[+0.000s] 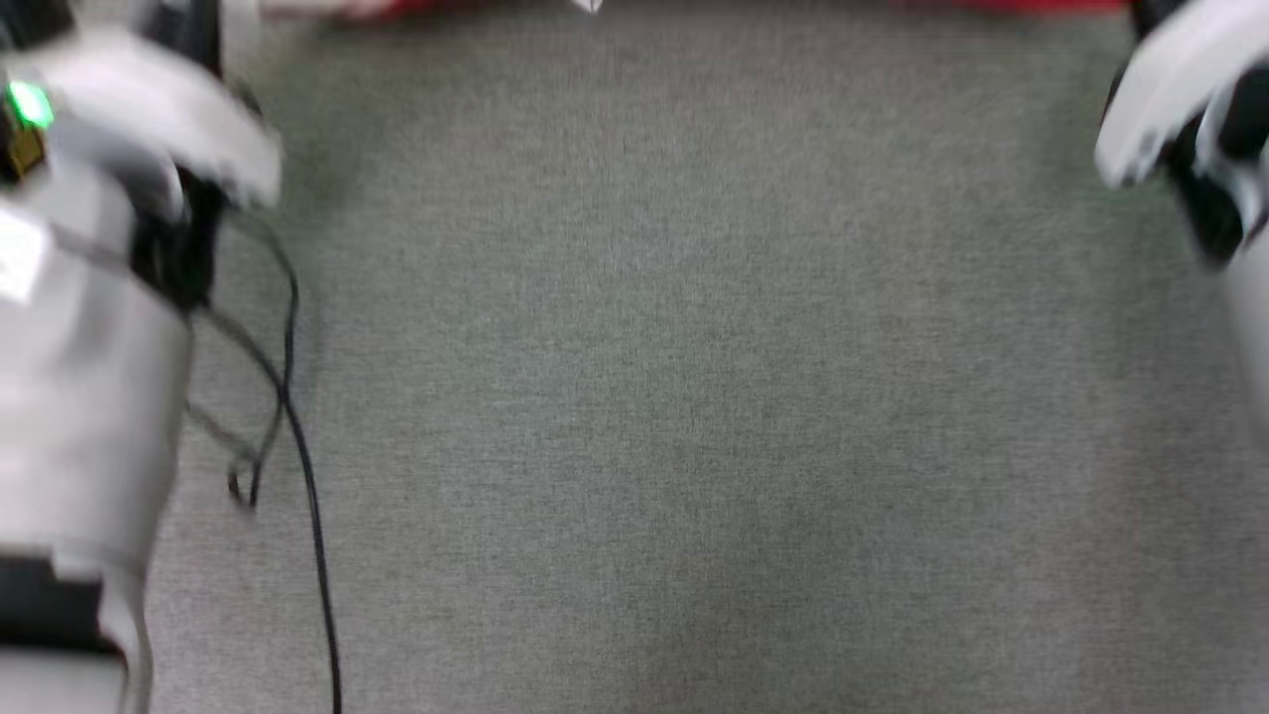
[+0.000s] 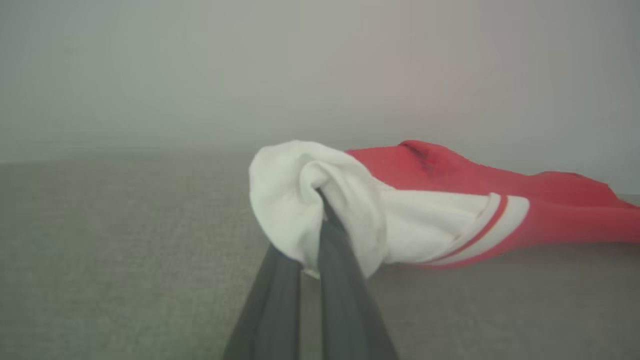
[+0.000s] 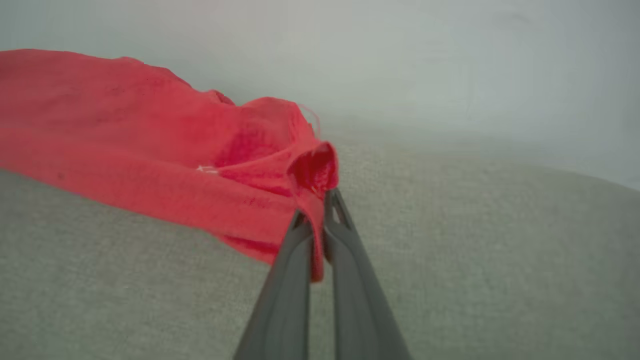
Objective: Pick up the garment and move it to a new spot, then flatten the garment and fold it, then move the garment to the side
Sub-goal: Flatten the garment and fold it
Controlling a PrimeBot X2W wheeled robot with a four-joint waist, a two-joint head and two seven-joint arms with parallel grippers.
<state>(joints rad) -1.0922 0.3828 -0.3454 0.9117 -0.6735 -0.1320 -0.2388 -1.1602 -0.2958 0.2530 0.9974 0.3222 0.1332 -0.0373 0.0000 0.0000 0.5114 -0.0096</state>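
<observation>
The garment (image 2: 450,210) is a red shirt with white sleeves and striped trim, lying low over the grey cloth surface. In the left wrist view my left gripper (image 2: 312,235) is shut on its bunched white sleeve. In the right wrist view my right gripper (image 3: 315,212) is shut on a red edge of the garment (image 3: 150,150), which stretches away to the left. In the head view a thin red strip of the garment (image 1: 1041,5) runs along the top edge; my pale forearms sit at the far left and far right, blurred.
A grey cloth surface (image 1: 694,397) spreads across the middle of the head view. Black cables (image 1: 297,446) hang beside my left arm at the left side. A pale wall stands behind the surface in both wrist views.
</observation>
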